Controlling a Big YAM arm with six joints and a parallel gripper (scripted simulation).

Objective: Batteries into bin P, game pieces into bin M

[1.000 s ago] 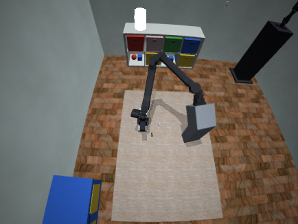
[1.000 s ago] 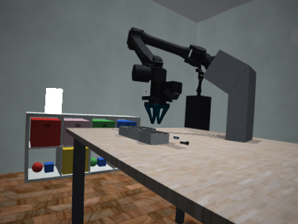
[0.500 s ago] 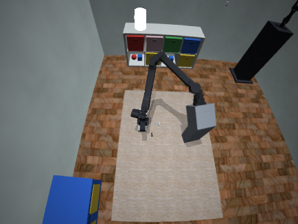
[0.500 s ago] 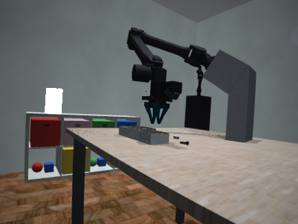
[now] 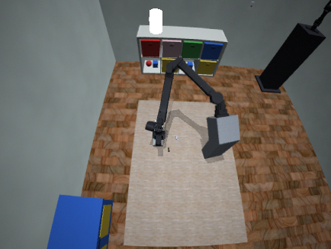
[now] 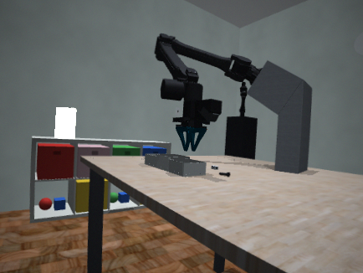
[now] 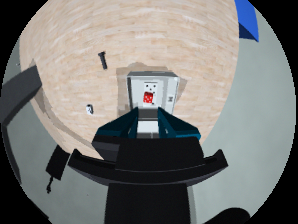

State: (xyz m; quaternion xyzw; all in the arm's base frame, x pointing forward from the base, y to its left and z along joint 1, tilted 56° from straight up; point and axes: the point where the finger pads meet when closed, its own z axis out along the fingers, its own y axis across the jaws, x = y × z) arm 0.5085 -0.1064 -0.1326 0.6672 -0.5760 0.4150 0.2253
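I have the tool (image 5: 159,138) (image 6: 190,150) (image 7: 148,110) part-open with nothing in it. The small white piece (image 5: 176,137) (image 6: 214,167) (image 7: 89,108), possibly a die, lies on the counter (image 5: 183,198) (image 6: 293,209) (image 7: 165,40), left of the tool in the wrist frame. I'd expect it light, stiff and rather slippery; I'd pinch opposite sides, low and centred.

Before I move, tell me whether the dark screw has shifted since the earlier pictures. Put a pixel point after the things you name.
No: in the exterior view, the dark screw (image 5: 168,149) (image 6: 225,174) (image 7: 102,60) keeps its place relative to the grey pedestal (image 5: 229,130) (image 6: 294,126) (image 7: 21,89).
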